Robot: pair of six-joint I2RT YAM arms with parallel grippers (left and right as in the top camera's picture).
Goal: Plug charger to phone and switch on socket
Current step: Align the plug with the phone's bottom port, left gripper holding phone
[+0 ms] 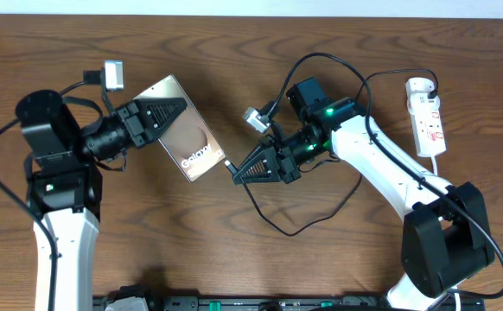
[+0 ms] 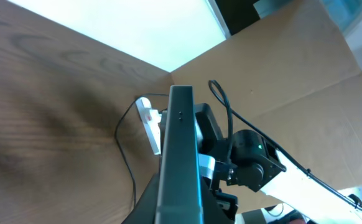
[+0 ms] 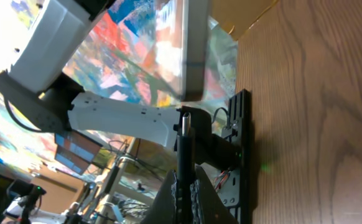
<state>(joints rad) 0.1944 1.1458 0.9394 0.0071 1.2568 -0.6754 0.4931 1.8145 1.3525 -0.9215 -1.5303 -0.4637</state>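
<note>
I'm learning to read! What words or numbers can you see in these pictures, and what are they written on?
"Galaxy": white letters on the face of the phone, seen in the overhead view.
Red marks on the socket: too small to read.
Left wrist and right wrist views: no words or numbers that can be read.

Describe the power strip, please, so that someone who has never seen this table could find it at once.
On the wooden table, look to the top right corner of the overhead view. The power strip lies there, a narrow white bar trailing a white cord. Nothing else nearby carries its red marks.
</note>
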